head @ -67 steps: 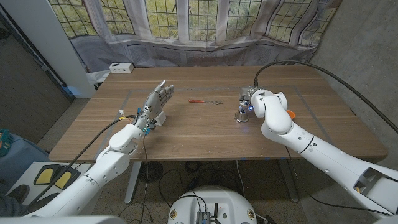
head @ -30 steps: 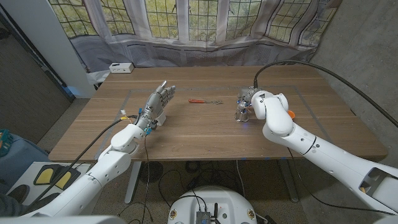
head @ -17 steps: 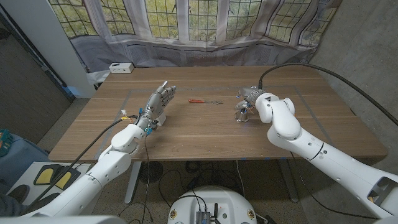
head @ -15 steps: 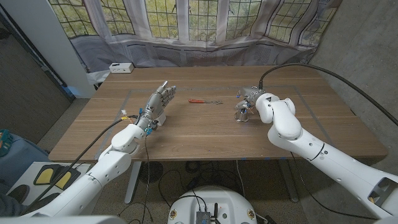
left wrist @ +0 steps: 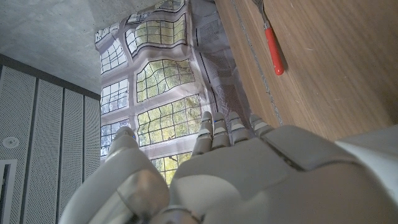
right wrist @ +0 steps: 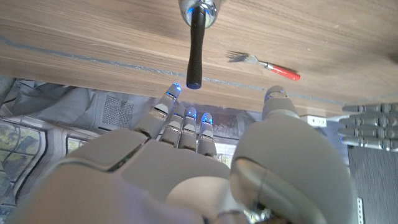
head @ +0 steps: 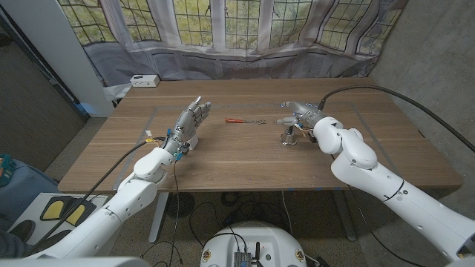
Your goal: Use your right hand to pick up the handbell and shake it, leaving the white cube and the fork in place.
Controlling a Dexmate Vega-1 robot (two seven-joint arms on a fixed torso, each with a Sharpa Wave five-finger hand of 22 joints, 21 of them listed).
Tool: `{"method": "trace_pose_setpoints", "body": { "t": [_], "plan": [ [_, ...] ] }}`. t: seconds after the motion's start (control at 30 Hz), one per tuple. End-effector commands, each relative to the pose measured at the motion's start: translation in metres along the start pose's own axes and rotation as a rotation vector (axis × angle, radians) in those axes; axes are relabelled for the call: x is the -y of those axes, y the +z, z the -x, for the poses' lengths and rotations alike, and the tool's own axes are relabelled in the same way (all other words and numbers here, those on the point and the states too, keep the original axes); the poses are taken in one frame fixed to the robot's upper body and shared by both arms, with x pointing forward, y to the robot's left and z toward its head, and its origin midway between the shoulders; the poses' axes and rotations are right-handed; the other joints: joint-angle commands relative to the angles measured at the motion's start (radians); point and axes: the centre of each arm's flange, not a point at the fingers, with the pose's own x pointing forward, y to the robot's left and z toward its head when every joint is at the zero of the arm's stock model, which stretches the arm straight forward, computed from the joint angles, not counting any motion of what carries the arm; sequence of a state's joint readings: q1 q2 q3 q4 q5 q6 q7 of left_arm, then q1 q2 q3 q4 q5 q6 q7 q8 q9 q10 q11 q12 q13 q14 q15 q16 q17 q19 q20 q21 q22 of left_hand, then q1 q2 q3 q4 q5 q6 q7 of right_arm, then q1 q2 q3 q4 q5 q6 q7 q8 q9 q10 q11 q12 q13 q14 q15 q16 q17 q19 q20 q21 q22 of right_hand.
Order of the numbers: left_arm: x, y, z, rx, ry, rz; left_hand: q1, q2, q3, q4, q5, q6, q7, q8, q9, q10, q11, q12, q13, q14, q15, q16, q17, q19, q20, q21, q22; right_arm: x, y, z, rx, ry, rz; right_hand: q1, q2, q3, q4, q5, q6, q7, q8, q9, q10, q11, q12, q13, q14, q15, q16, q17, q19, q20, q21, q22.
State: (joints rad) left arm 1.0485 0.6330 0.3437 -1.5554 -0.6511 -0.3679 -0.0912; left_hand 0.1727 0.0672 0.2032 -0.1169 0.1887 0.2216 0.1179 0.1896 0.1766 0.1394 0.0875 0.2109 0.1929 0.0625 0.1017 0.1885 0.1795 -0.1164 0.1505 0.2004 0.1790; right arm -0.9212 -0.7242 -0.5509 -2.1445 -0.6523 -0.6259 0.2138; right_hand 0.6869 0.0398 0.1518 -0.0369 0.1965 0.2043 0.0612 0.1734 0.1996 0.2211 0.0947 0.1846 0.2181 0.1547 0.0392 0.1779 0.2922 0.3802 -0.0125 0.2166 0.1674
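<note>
Since the earlier frames the right hand [head: 303,115] has let go of the handbell [head: 288,136] and risen just behind it, fingers spread and holding nothing; the bell stands upright on the wooden table [head: 245,159], right of the red-handled fork [head: 246,120]. It looks light but rigid: a slim black handle on a shiny, likely slippery metal bowl, best pinched at the handle; the left hand [head: 189,123] stands empty, fingers straight.

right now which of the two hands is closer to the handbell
The right hand: its open fingers are spread just over the upright handbell. The left hand stands apart, beyond the red-handled fork.
</note>
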Motion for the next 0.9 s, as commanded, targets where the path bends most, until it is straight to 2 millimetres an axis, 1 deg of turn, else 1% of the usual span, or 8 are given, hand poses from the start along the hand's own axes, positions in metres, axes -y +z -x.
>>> {"method": "trace_pose_setpoints", "body": {
  "t": [0.03,0.23,0.37,0.4,0.6,0.67,0.8,0.9],
  "plan": [
    [0.004,0.004,-0.002,-0.004,0.006,-0.015,-0.006,0.001,0.008,0.000,-0.001,-0.001,0.004,0.000,0.004,0.006,0.003,0.000,0.003,0.000,0.003,0.000,0.001,0.000,0.004,-0.001,0.003,0.001,-0.014,0.009,0.057,-0.131,-0.197,-0.018,0.005,-0.001,0.010,-0.001,-0.007,0.007,0.003,0.002,-0.016,0.007,0.003,0.000,-0.005,0.002,0.007,0.000,-0.005,0.001,-0.008,0.003],
    [0.012,0.005,-0.006,-0.009,0.011,-0.025,-0.007,0.001,0.008,0.000,-0.001,-0.002,0.003,0.000,0.004,0.006,0.001,0.000,0.003,0.000,0.001,0.000,0.001,0.001,0.004,-0.001,0.003,0.003,-0.019,0.009,0.104,-0.195,-0.266,-0.031,0.006,-0.004,0.014,-0.002,-0.013,0.006,0.005,0.001,-0.032,0.008,0.001,-0.002,-0.014,0.005,0.008,-0.002,-0.007,-0.002,-0.011,0.003],
    [0.017,0.010,-0.008,-0.010,0.022,-0.042,-0.007,0.001,0.008,0.000,-0.001,-0.015,-0.002,-0.005,0.004,0.005,0.000,0.000,0.003,0.001,0.001,0.001,0.001,0.001,0.004,-0.001,0.003,0.007,-0.027,0.008,0.140,-0.213,-0.331,-0.034,0.006,-0.004,0.014,-0.002,-0.017,0.010,0.006,0.000,-0.044,0.008,-0.001,-0.004,-0.022,0.009,0.006,-0.004,-0.012,-0.001,-0.014,0.003],
    [0.017,0.012,-0.009,-0.010,0.026,-0.048,-0.007,0.001,0.008,0.000,-0.001,-0.019,-0.003,-0.006,0.004,0.003,-0.006,-0.001,0.003,0.000,0.000,0.000,0.001,0.001,0.005,-0.001,0.003,0.008,-0.029,0.008,0.150,-0.217,-0.350,-0.035,0.006,-0.004,0.014,-0.002,-0.019,0.012,0.006,0.000,-0.045,0.007,0.000,-0.004,-0.025,0.010,0.006,-0.005,-0.014,0.000,-0.015,0.003],
    [0.023,0.018,-0.018,0.005,0.052,-0.051,-0.007,0.000,0.008,0.000,-0.001,-0.025,-0.004,-0.007,0.003,0.000,-0.013,-0.002,0.003,0.000,-0.003,0.000,0.001,0.005,0.006,0.000,0.002,0.012,-0.045,0.005,0.216,-0.262,-0.518,-0.039,0.005,-0.006,0.013,-0.002,-0.022,0.015,0.007,-0.001,-0.048,0.010,0.002,-0.006,-0.032,0.014,0.006,-0.008,-0.022,0.002,-0.019,0.003],
    [0.025,0.019,-0.022,0.008,0.053,-0.039,-0.007,0.000,0.008,0.000,-0.001,-0.026,-0.004,-0.007,0.003,0.001,-0.008,-0.002,0.003,0.000,-0.003,0.000,0.001,0.007,0.005,0.001,0.002,0.015,-0.050,0.002,0.235,-0.270,-0.571,-0.042,0.006,-0.006,0.014,-0.003,-0.021,0.017,0.008,-0.001,-0.047,0.011,0.003,-0.006,-0.032,0.015,0.007,-0.008,-0.024,0.003,-0.020,0.003],
    [0.028,0.023,-0.031,0.018,0.032,-0.050,-0.007,-0.001,0.008,0.000,-0.001,-0.026,-0.003,-0.006,0.003,0.001,-0.008,-0.002,0.003,0.000,-0.002,0.000,0.001,0.008,0.003,0.002,0.002,0.022,-0.055,0.000,0.275,-0.300,-0.655,-0.050,0.006,-0.009,0.016,-0.003,-0.020,0.019,0.010,-0.002,-0.038,0.013,0.008,-0.008,-0.029,0.020,0.010,-0.010,-0.027,0.005,-0.022,0.004],
    [0.027,0.020,-0.033,0.016,0.012,-0.034,-0.008,-0.001,0.008,0.000,-0.001,-0.026,-0.002,-0.006,0.003,0.001,-0.005,-0.001,0.003,0.000,-0.002,0.000,0.001,0.008,0.003,0.001,0.002,0.022,-0.055,-0.002,0.280,-0.308,-0.696,-0.056,0.005,-0.011,0.017,-0.004,-0.016,0.019,0.013,-0.003,-0.032,0.014,0.011,-0.009,-0.028,0.020,0.012,-0.011,-0.029,0.008,-0.022,0.004]
  ]
}}
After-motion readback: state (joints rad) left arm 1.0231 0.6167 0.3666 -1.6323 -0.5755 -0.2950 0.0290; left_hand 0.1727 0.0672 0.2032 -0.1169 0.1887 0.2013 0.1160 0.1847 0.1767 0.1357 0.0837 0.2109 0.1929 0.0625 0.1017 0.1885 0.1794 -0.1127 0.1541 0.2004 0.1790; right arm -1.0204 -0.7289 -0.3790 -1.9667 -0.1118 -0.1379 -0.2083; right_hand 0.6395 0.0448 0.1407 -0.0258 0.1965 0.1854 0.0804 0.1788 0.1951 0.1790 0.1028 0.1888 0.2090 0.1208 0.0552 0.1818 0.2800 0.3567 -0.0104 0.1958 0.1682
